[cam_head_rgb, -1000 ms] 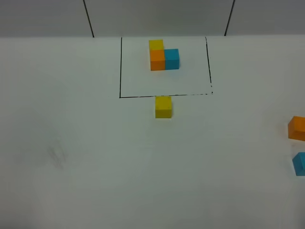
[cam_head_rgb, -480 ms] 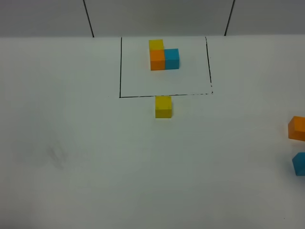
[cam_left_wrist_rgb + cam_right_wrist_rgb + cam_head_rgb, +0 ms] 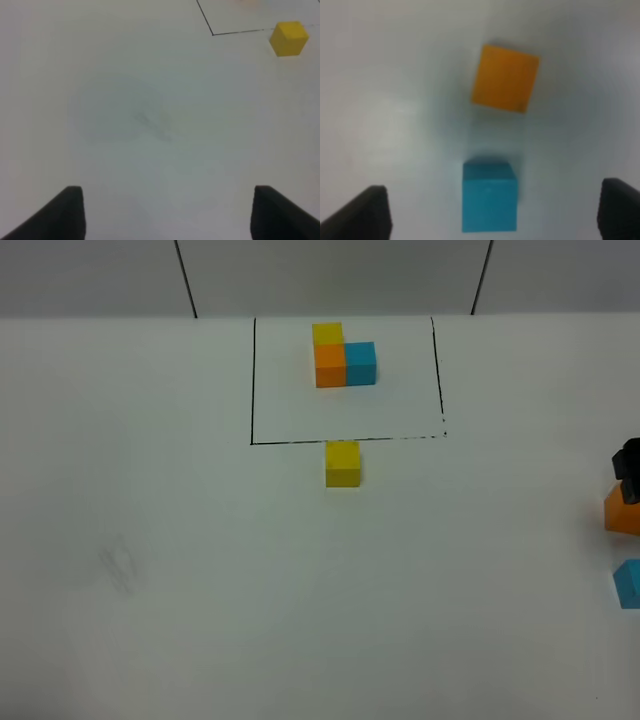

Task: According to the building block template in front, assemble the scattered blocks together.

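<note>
The scattered blocks lie in two places on the white table [image 3: 180,540]. The yellow block [image 3: 342,463] sits just outside the black frame line [image 3: 300,442], at 6 o'clock from the building block template [image 3: 344,358]. The orange block [image 3: 624,510] and the blue block [image 3: 629,583] sit well apart from it at the table's 3 o'clock edge, with blue at 6 o'clock from orange and a gap between them. Your right claw [image 3: 495,220] hangs over that pair with its fingers wide apart, holding nothing. A dark part of that arm [image 3: 628,462] shows at 12 o'clock of the orange block in the high view. From the claw, the blue block lies dead ahead on the midline between the fingers, its faces square to them. The orange block lies straight beyond it and is turned a little, so you would likely need a slight wrist twist for it. Your left claw [image 3: 170,215] is spread over bare table and empty, well short of the yellow block. The right arm is much the nearer one for orange and blue.
</note>
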Controlling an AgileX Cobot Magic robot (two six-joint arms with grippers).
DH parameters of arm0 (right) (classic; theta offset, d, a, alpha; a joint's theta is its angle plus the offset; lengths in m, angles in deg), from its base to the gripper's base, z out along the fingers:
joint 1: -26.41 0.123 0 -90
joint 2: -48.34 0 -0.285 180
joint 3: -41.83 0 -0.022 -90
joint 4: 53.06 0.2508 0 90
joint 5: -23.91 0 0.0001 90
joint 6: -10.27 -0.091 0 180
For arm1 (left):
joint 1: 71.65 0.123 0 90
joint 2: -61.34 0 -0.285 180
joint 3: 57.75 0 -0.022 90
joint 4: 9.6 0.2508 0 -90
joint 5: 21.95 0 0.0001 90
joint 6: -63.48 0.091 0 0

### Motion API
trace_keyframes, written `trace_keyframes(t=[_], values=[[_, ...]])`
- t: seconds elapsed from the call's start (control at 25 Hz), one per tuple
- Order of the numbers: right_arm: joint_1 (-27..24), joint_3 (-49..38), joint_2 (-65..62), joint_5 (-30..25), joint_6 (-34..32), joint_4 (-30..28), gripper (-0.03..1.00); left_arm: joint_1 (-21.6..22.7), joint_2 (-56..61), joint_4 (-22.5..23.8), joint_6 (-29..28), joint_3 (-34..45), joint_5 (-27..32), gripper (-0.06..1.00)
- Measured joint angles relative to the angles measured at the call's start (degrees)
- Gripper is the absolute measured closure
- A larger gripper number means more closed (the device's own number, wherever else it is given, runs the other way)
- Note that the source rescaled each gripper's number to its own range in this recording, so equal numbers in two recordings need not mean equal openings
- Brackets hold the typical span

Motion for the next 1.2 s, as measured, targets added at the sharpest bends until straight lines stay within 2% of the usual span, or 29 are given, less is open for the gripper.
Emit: trace_keyframes(t=[0.28, 0.44, 0.88, 1.2], values=[[-5.65, 0.00, 0.45, 2.41, 4.08, 4.41, 0.26, 0.00, 0.00, 0.00, 0.00, 0.00, 0.00, 0.44], [-5.89, 0.01, 3.20, 4.18, 6.02, 6.82, 0.26, 0.00, 0.00, 0.00, 0.00, 0.00, 0.00, 0.44], [-5.89, 0.06, 16.50, 11.33, 6.80, 6.88, 0.26, 0.00, 0.00, 0.00, 0.00, 0.00, 0.00, 0.44], [-5.89, 0.06, 21.48, 15.27, 7.48, 7.06, 0.26, 0.00, 0.00, 0.00, 0.00, 0.00, 0.00, 0.44]])
